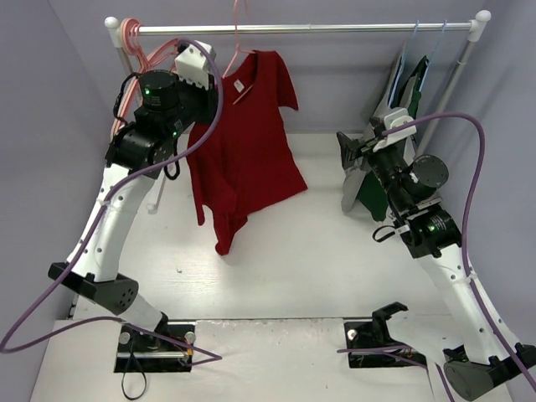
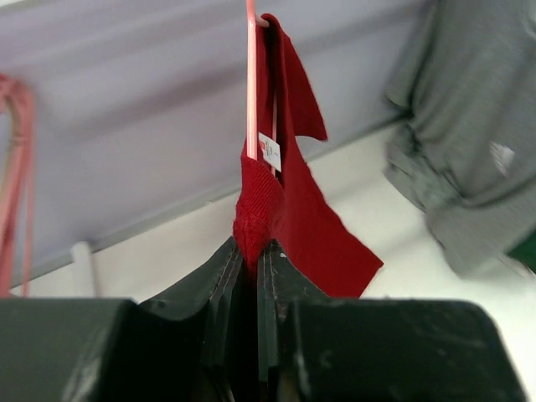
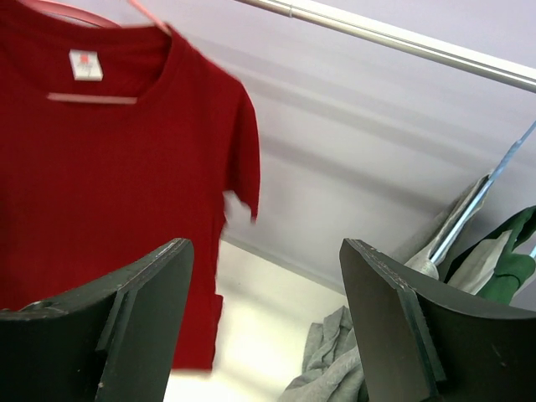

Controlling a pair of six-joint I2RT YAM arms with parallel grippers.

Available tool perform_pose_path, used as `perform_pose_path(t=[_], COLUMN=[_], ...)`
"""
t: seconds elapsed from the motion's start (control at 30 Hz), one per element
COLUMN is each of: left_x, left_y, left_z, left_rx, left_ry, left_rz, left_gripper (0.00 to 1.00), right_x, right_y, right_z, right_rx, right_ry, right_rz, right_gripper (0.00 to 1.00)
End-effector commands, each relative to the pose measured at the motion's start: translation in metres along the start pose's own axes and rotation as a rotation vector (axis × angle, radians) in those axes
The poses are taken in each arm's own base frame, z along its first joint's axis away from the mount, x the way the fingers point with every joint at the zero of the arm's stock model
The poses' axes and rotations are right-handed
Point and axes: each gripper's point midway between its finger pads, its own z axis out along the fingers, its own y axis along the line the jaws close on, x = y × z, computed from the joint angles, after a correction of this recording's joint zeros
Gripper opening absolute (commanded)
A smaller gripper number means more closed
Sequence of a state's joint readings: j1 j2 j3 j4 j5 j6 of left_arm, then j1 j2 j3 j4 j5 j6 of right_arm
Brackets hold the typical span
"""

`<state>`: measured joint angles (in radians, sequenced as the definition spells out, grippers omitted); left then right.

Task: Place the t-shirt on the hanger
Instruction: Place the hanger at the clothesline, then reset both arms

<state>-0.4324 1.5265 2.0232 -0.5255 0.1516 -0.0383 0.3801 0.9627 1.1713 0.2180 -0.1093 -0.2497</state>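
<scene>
1. The t-shirt (image 1: 247, 142) hangs on the hanger (image 1: 237, 42), which is hooked left of the rail's (image 1: 301, 28) middle.
2. Its white neck label (image 3: 85, 64) bears a red mark; the print is too small to read.
3. The left gripper (image 2: 254, 255) is pinched tight on red fabric.
4. The right gripper (image 3: 264, 251) gapes wide, holding nothing.
5. The hanger's arms are mostly hidden inside the shirt.

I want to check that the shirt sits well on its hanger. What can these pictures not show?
Top external: the left arm hides the t-shirt's nearest shoulder and that end of the hanger.
Left wrist: the left tool, shut on the t-shirt, covers the pinched cloth; the top edge cuts off the hanger's hook.
Right wrist: hook cut off too.
</scene>
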Motion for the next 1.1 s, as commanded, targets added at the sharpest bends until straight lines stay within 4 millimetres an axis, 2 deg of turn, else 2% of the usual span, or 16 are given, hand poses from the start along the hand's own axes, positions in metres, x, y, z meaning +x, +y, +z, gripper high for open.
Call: perform_pose_path(t=[0.0,0.13,0.27,0.37,0.43,0.47,0.53,0.57,0.67,0.77,0.83,0.87,0.93,0.97,1.0,1.07], left_x=[-0.086,-0.068,-0.043,-0.027,-0.022,-0.020,-0.023,-0.025,-0.040,-0.044,-0.028,-0.029,0.011,0.015,0.044,0.061], left_y=[0.028,0.040,0.041,0.039,0.039,0.041,0.042,0.045,0.049,0.051,0.054,0.054,0.052,0.050,0.047,0.041], left_z=[-0.015,0.005,0.030,0.039,0.036,0.034,0.022,0.016,-0.013,-0.046,-0.069,-0.089,-0.094,-0.111,-0.109,-0.130], left_rx=[-0.171,-0.228,-0.226,-0.213,-0.217,-0.229,-0.236,-0.252,-0.284,-0.304,-0.328,-0.335,-0.342,-0.343,-0.339,-0.326], left_ry=[-0.275,-0.223,-0.163,-0.119,-0.098,-0.093,-0.082,-0.081,-0.097,-0.090,-0.043,-0.056,0.046,0.043,0.108,0.126], left_rz=[-0.019,-0.014,-0.015,-0.031,-0.035,-0.034,-0.026,-0.016,0.003,0.019,0.022,0.016,-0.006,-0.024,-0.061,-0.094], left_gripper=[0.00,0.00,0.00,0.00,0.00,0.05,0.30,0.53,0.72,0.77,0.78,0.78,0.78,0.78,0.78,0.78], right_x=[-0.022,-0.023,-0.015,-0.007,-0.005,-0.001,0.006,0.011,0.024,0.031,0.028,0.030,0.037,0.043,0.047,0.055], right_y=[-0.003,-0.005,-0.006,-0.005,-0.004,-0.004,-0.005,-0.004,-0.006,-0.007,-0.007,-0.010,-0.014,-0.013,-0.014,-0.013], right_z=[0.004,0.001,0.000,-0.002,-0.003,-0.004,-0.005,-0.005,-0.008,-0.014,-0.022,-0.025,-0.031,-0.037,-0.040,-0.049], right_rx=[0.010,0.025,0.034,0.034,0.037,0.040,0.050,0.053,0.076,0.086,0.089,0.113,0.146,0.150,0.155,0.157], right_ry=[-0.082,-0.085,-0.058,-0.037,-0.030,-0.020,0.007,0.023,0.070,0.102,0.102,0.110,0.134,0.156,0.169,0.202], right_rz=[0.017,0.027,0.029,0.041,0.047,0.056,0.064,0.073,0.087,0.101,0.118,0.135,0.143,0.146,0.145,0.142], right_gripper=[0.72,0.72,0.73,0.73,0.73,0.73,0.73,0.74,0.78,0.80,0.89,0.92,1.00,1.00,1.00,1.00])
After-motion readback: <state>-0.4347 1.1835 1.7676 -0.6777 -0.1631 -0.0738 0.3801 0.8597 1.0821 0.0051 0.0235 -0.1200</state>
